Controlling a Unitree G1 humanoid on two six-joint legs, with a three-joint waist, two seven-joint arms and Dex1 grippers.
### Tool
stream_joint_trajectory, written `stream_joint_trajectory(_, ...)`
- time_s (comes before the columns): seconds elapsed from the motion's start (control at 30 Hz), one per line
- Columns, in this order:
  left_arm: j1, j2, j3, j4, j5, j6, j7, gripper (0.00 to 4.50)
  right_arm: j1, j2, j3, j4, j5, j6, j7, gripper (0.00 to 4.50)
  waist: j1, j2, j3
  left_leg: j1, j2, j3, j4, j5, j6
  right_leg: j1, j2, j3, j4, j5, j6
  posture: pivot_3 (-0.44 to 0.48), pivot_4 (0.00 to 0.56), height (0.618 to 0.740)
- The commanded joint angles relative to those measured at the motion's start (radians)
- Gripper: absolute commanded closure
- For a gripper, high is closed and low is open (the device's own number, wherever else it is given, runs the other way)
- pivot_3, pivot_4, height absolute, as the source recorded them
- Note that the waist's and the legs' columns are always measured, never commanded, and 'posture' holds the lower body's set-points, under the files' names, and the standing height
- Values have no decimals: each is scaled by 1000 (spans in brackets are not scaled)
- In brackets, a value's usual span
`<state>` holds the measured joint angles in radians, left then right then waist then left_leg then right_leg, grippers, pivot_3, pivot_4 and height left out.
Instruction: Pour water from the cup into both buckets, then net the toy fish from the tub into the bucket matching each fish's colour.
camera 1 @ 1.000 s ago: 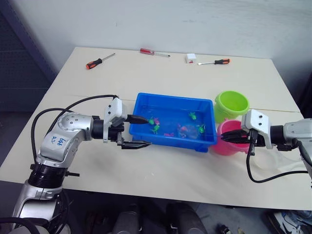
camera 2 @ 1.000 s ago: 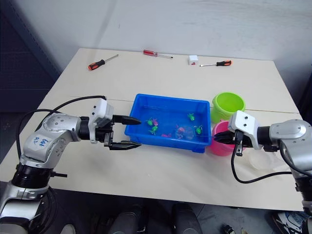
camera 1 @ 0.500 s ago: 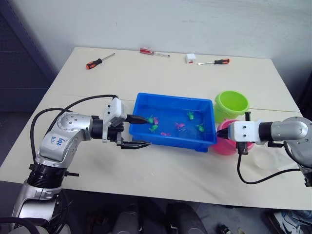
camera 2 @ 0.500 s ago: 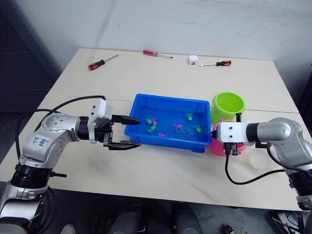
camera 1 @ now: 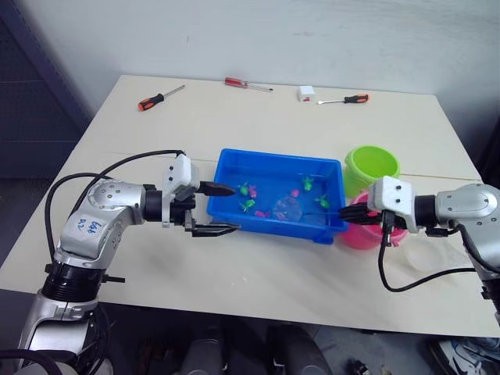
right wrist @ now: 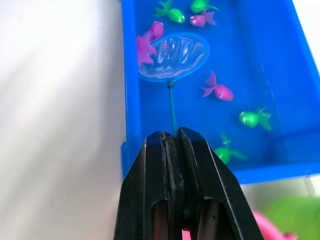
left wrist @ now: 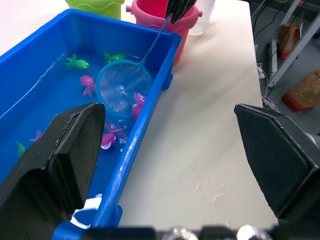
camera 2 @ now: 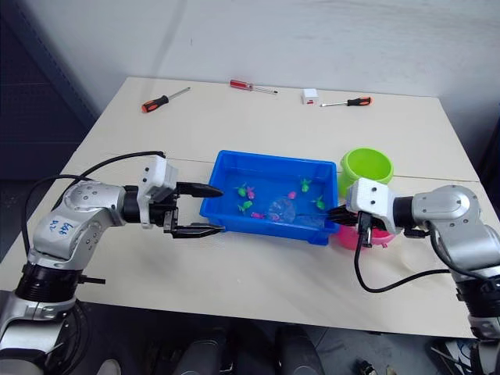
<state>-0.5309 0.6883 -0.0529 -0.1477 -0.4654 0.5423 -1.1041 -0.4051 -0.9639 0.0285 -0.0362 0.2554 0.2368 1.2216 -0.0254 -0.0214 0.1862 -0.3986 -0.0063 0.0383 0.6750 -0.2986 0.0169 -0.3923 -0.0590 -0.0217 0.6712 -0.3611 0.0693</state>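
The right claw was clenched on the net's thin stick, its two black fingers pressed together around it, and held the round blue-rimmed hoop with its fine clear mesh down inside the tub. The tub, a shallow rectangular bin of glossy bright blue plastic with a flared rim, sat near the middle of the pale, smooth desk and held water. Small plastic fish lay scattered in it; the right wrist view showed four green and three pink, among them a pink fish beside the hoop and a green fish nearer the claw, while another pink fish touched the hoop's rim.

The left claw stood released, its two tapered black fingers spread wide at the tub's left end, one over the rim and one outside the wall.

Two round plastic pails stood just beside the tub's right end: a lime green bucket farther back and a pink bucket nearer the front, partly behind the right claw. The clear cup rested on the desk just right of the pink bucket.

Three screwdrivers and a small white box lay along the desk's far edge, well apart from the tub.
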Motion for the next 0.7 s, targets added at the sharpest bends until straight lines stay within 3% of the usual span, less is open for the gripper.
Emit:
stream_joint_trajectory(0.03,3,9,25,-11,-7,-14,2,48,5,8,-57,-21,82,88,5,4500,-1,0,0,0,0,0,0,0,0,0,0,0,0,0,0,0,150,740)
stream_joint_trajectory(0.17,-7,-1,35,-12,-26,-1,5,48,24,12,-96,-11,124,156,-8,4500,0,0,0,0,0,0,0,0,0,0,0,0,-1,0,0,0,150,740)
stream_joint_trajectory(0.43,-36,-9,23,23,-16,-14,-9,48,63,4,-93,-13,64,95,-43,4500,-2,0,0,0,0,0,0,0,0,0,0,0,-1,0,0,0,150,740)
stream_joint_trajectory(0.7,-41,-12,19,27,-11,-18,-13,48,14,-36,26,63,-255,-273,-148,4500,-1,0,0,0,0,1,0,0,0,0,0,0,-1,0,0,0,150,740)
